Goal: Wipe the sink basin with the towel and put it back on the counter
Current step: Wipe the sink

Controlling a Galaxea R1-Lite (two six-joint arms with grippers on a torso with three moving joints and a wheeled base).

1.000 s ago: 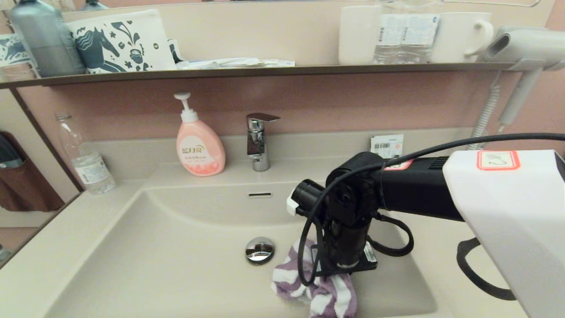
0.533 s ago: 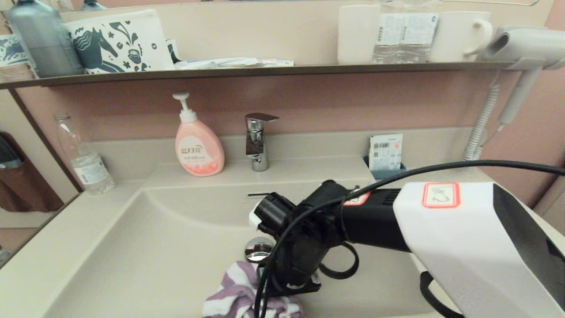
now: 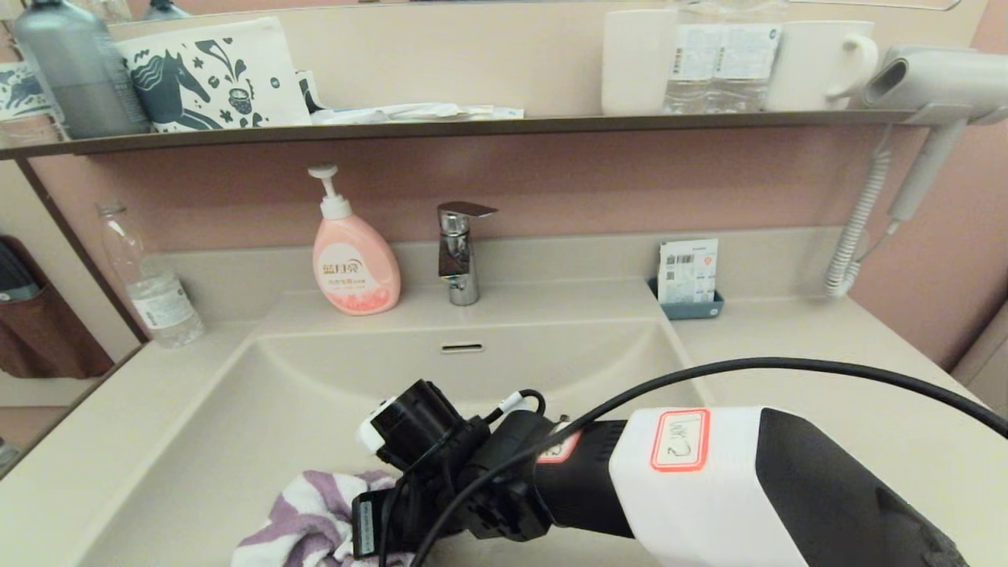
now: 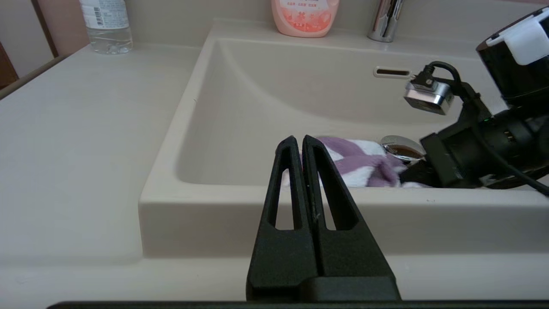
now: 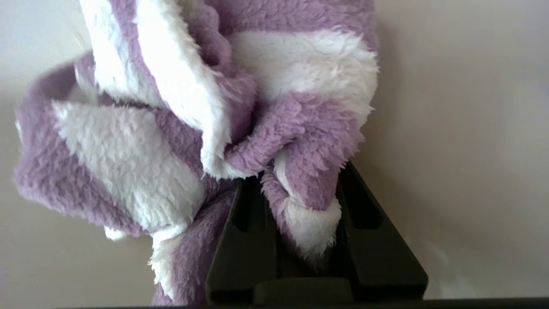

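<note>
counter (image 3: 827, 370) carries soap bottle (image 3: 353, 258), water bottle (image 3: 150, 279), card holder (image 3: 690, 298).

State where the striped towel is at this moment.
The towel lies bunched on the floor of the sink basin, near its front left, pinched by the right gripper beside the drain plug.

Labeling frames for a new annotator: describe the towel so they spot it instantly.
Start at the cream sink basin below the chrome faucet. Low in its near part, the right gripper pinches a bunched fleecy cloth: the towel. Its purple-and-white stripes are the only soft, patterned thing in the basin.
</note>
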